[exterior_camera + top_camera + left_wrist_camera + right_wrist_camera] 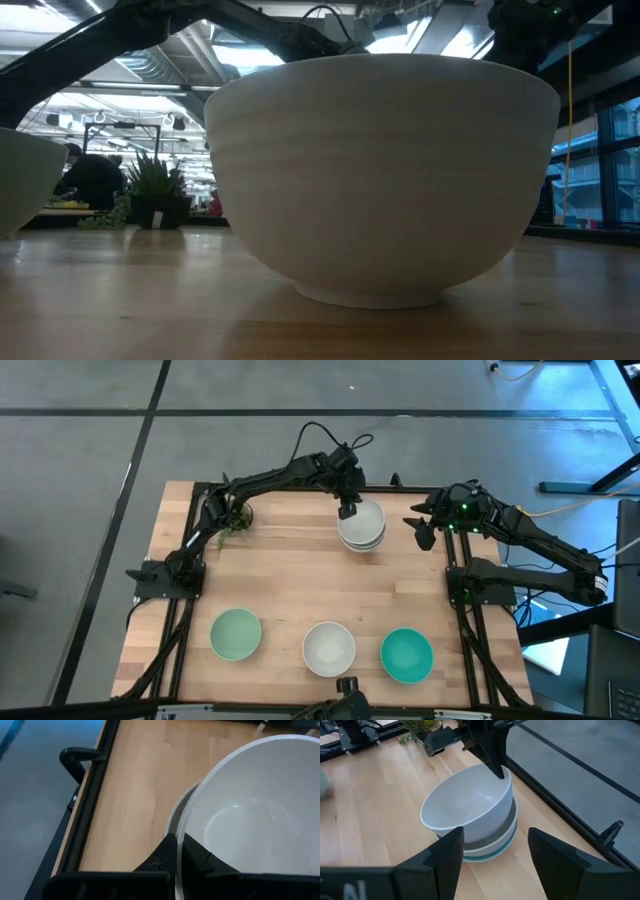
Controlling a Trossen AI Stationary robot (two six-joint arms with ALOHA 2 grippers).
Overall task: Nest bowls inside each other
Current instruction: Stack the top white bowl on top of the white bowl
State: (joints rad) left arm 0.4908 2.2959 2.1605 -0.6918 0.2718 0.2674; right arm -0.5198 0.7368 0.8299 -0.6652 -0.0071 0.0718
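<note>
A stack of bowls (364, 532) stands near the table's far edge. Its top white bowl (470, 807) sits tilted in the bowls below, which show white rims and a dark band (497, 834). My left gripper (347, 511) reaches over from the far left and is shut on that top bowl. My right gripper (424, 532) hovers open just right of the stack, touching nothing, with its fingers (445, 855) spread toward it. A pale mint bowl (236, 633), a white bowl (329, 647) and a teal bowl (407, 655) rest upright by the near edge. My left gripper (179, 851) pinches the top white bowl's rim (186, 827) on its far side, one finger inside the bowl and one outside. The fingers (495, 762) come from above, pointing down. The bowl is tilted, its underside sunk in the stack below.
A small potted plant (236, 518) stands at the far left corner. The black frame rail (82, 795) runs along the table's edges. Bare wood lies between the stack and the near row. In the low view the near white bowl (385, 170) blocks most of the table.
</note>
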